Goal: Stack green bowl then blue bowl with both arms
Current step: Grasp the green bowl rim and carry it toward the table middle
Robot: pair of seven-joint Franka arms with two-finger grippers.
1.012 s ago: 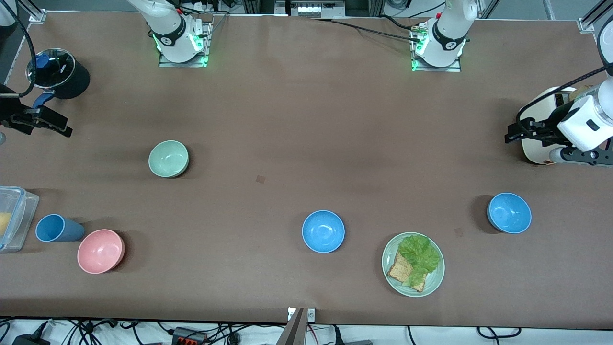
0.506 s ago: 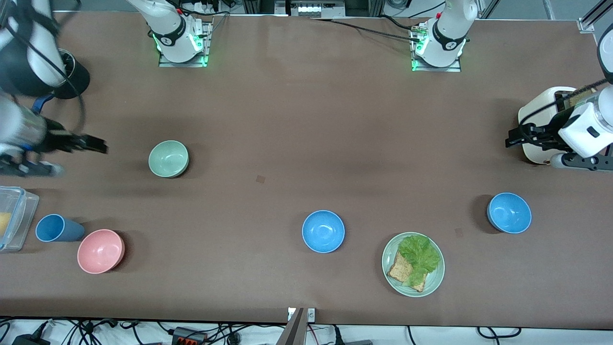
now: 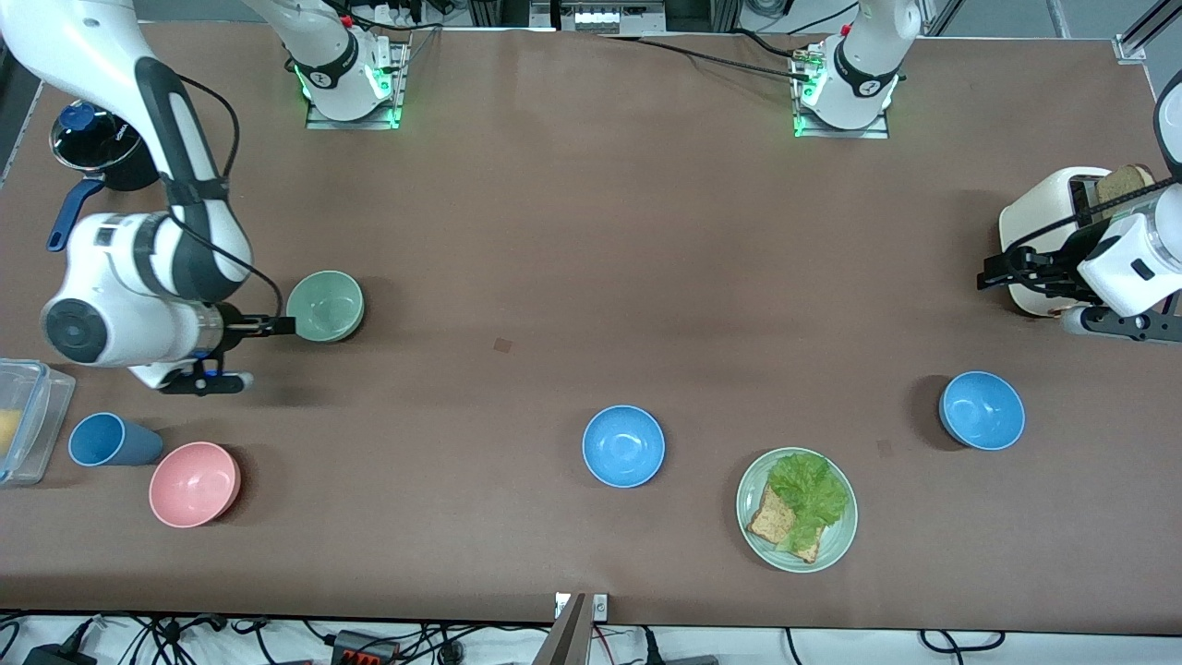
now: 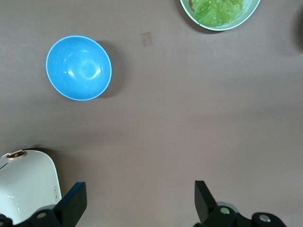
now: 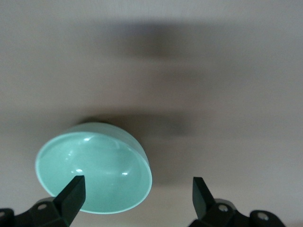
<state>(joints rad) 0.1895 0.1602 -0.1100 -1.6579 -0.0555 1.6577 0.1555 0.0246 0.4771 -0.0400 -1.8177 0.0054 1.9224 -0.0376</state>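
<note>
The green bowl stands upright toward the right arm's end of the table. My right gripper is open and empty right beside its rim. In the right wrist view the green bowl lies partly between the open fingers of the right gripper. Two blue bowls stand nearer the front camera: one mid-table, one toward the left arm's end. My left gripper is open and empty over the table beside the toaster. In the left wrist view a blue bowl lies well clear of the left gripper.
A white toaster holding toast stands at the left arm's end. A pale-green plate with lettuce and toast lies between the blue bowls. A pink bowl, blue cup, clear container and black pot are at the right arm's end.
My right arm has swung in from the table's end and brought its gripper up beside the green bowl. My left gripper has barely shifted beside the toaster. No bowl has moved.
</note>
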